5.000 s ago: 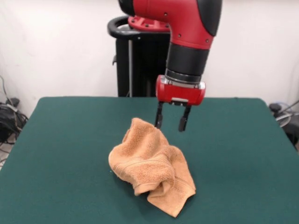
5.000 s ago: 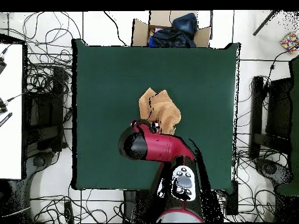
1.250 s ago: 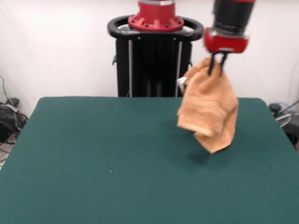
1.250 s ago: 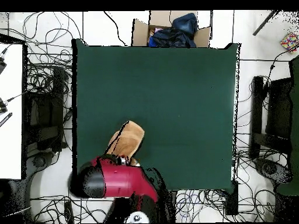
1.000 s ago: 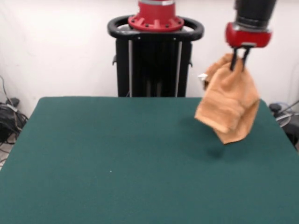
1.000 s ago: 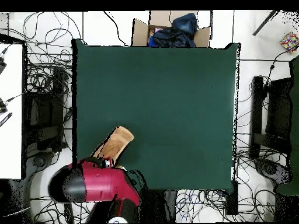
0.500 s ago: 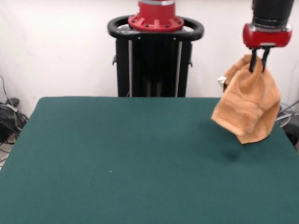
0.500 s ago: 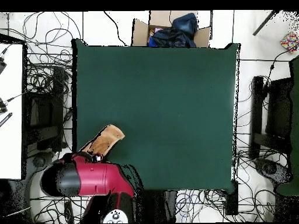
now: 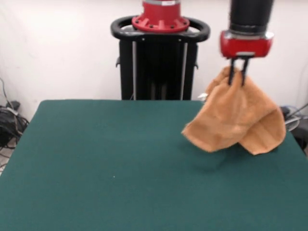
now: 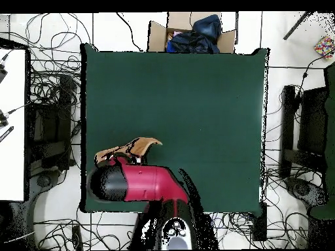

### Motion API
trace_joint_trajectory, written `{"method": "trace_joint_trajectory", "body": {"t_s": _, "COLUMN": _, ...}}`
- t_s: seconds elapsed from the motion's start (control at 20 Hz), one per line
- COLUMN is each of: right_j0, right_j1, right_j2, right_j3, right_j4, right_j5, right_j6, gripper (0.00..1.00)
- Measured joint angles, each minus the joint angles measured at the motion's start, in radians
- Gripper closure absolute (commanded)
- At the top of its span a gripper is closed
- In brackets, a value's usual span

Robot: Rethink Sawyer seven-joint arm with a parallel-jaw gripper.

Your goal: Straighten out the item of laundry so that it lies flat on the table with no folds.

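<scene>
From my console the green surface (image 9: 106, 163) is bare across its whole width, so I could pass a hand over it anywhere. The only thing in the way is the towel (image 9: 233, 118), hanging spread from the closed fingers (image 9: 237, 77) over the far right part in the front view, its lower corners clear of the surface. Behind stands the black pedestal (image 9: 159, 62), and the arm (image 10: 141, 184) covers the near edge overhead.

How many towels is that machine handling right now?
1. The orange towel hangs clear above the green table, pinched at its top by the gripper, near the robot's side. No others show.
</scene>
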Motion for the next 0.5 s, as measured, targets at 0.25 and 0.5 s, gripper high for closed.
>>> {"method": "trace_joint_trajectory", "body": {"t_s": 0.25, "right_j0": -0.097, "right_j1": 0.058, "right_j2": 0.004, "right_j3": -0.048, "right_j4": -0.172, "right_j5": -0.020, "right_j6": 0.000, "gripper": 1.00}}
{"method": "trace_joint_trajectory", "body": {"t_s": 0.5, "right_j0": -0.235, "right_j1": 0.144, "right_j2": 0.033, "right_j3": -0.096, "right_j4": -0.338, "right_j5": -0.074, "right_j6": 0.000, "gripper": 1.00}}
